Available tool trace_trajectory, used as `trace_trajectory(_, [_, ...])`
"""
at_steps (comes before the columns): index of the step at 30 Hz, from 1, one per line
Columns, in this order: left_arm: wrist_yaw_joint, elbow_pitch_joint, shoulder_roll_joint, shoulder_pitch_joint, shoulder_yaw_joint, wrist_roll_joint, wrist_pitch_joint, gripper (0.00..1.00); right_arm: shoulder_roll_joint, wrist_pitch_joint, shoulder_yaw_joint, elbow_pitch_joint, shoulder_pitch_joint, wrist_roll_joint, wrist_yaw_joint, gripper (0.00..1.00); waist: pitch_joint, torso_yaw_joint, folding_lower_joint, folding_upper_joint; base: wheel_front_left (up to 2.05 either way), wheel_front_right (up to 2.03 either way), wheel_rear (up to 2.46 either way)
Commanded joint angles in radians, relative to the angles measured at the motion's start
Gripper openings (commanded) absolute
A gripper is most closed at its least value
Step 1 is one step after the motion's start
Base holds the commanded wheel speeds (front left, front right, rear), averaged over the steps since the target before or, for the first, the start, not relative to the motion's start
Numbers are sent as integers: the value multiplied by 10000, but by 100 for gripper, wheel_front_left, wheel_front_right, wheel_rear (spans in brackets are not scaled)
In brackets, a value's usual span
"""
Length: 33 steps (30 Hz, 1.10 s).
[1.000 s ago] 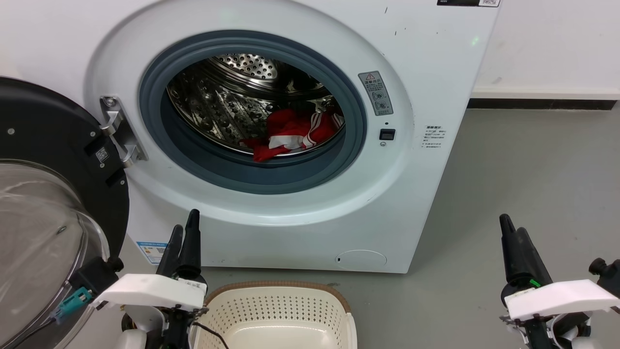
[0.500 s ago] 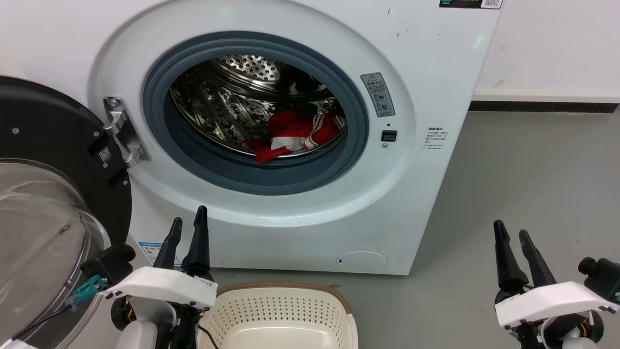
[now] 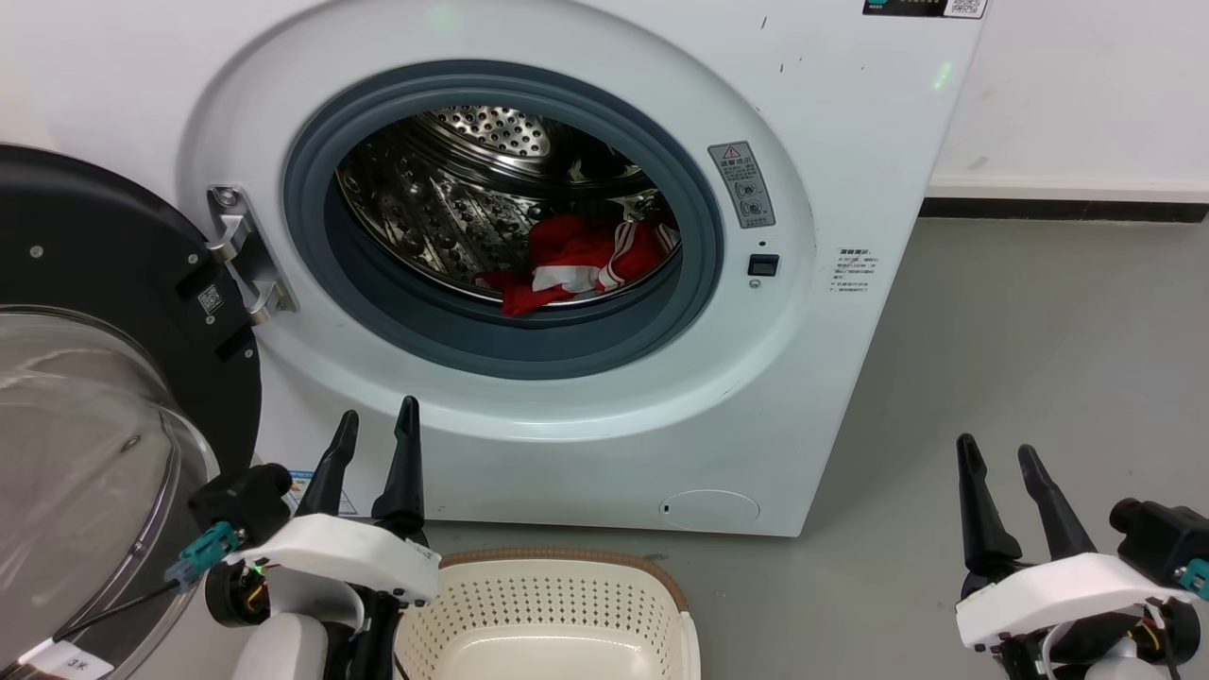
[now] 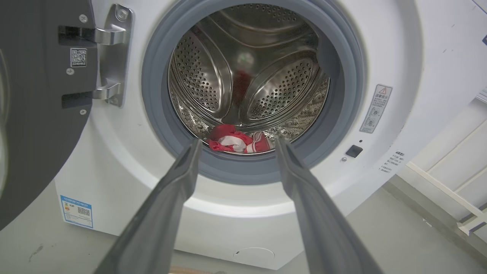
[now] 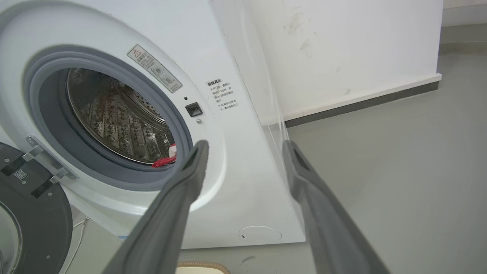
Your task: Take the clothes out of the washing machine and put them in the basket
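Note:
The red clothes (image 3: 578, 264) with white stripes lie crumpled at the bottom of the steel drum of the white washing machine (image 3: 831, 170), whose door (image 3: 94, 312) hangs open at the left. In the left wrist view the clothes (image 4: 237, 139) show between the spread fingers; a red corner of the clothes (image 5: 165, 160) peeks out in the right wrist view. My left gripper (image 3: 378, 425) is open, low in front of the washer. Over the floor to the right, my right gripper (image 3: 994, 453) is open. The cream basket (image 3: 557, 604) stands on the floor between them.
The open black-framed glass door takes up the left side beside my left arm. Grey floor (image 3: 1039, 340) stretches to the right of the machine up to a white wall with a dark skirting (image 3: 1067, 206).
Both grippers have stayed open: their fingers were apart a second ago and still stand apart. The left gripper has shifted slightly right. The camera has moved a little.

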Motion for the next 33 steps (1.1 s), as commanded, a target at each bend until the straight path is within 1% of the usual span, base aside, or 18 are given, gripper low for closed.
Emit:
trace_trajectory(1, [11,-17,45,-200,-14,273,-105,100,1,-98,1,-117,-4,-281,0,100,1,-2,0,0,0,0,0])
trace_trajectory(20, [119,456,146,-516,-170,2336,-537,100,4,-249,-41,-302,-37,-2413,-1,100,77,-23,0,0,0,0,0])
trace_trajectory(33, [211,723,157,-631,-263,3403,-807,100,6,-287,-15,-236,33,-3442,-1,100,81,19,-1,0,0,0,0])
